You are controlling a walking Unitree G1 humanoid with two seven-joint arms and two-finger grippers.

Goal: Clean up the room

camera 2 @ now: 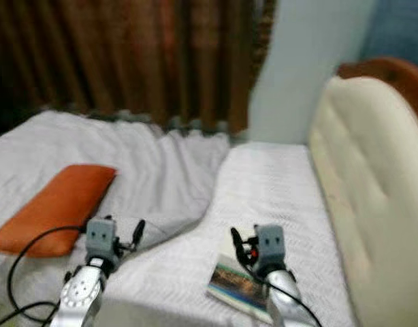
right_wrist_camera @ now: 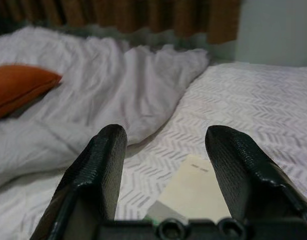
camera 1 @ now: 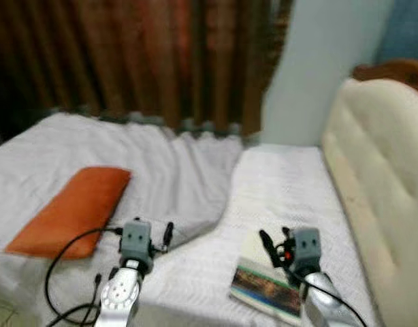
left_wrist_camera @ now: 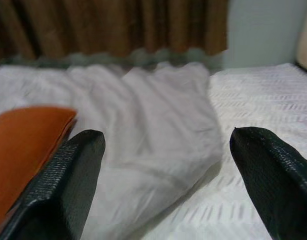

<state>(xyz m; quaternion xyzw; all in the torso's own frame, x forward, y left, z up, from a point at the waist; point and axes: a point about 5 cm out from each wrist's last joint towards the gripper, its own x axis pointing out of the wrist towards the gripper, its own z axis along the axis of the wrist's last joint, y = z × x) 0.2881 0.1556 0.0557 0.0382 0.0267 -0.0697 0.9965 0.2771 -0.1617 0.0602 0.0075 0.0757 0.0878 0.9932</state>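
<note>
over bed [camera 1: 284, 177], both end effectors spread wide: left end effector [left_wrist_camera: 166, 165] near orange pillow [camera 1: 69, 211] and rumpled blanket [camera 1: 168, 170], right end effector [right_wrist_camera: 166, 165] just above book [camera 1: 267, 283].

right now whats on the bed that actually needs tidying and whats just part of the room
To tidy:
- book, flat on the bed beside the right pincer
- orange pillow, left side
- rumpled blanket, with the left pincer open at its edge

Just there:
- brown curtain
- cream headboard
</note>
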